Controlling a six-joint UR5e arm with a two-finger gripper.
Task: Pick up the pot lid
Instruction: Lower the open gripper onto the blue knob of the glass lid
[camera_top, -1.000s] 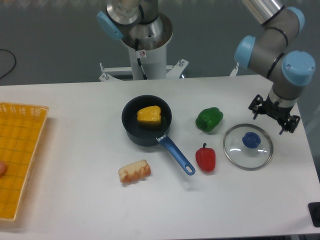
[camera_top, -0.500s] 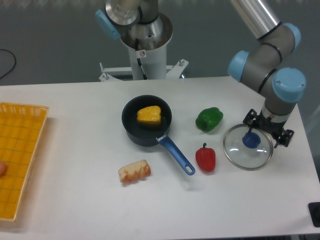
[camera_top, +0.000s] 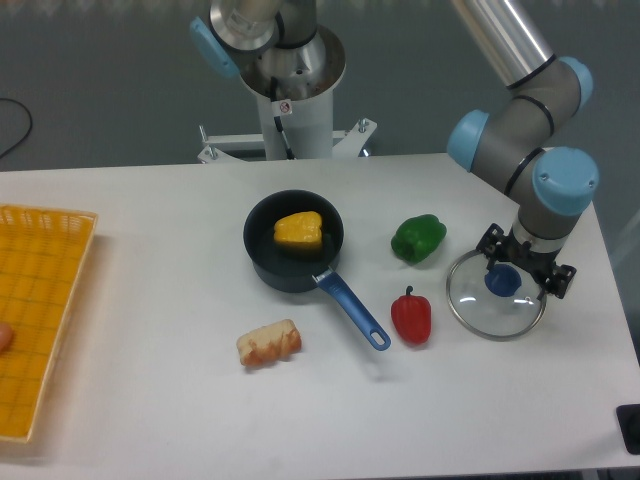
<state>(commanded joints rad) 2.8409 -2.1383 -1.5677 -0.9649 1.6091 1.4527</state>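
In the camera view, the lid (camera_top: 488, 316) lay on the table (camera_top: 150, 400). The gripper (camera_top: 526, 265) was near the knob (camera_top: 503, 282), its fingers spread. The approach seemed mostly done; the closing and the lifting were left.

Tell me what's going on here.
The robot's end effector is open above the clear pot lid, near its blue knob, apparently lining up to grasp it. The lid lies on the table beside a red pepper, not yet picked up. To the left, a yellow pepper sits in the black pan.
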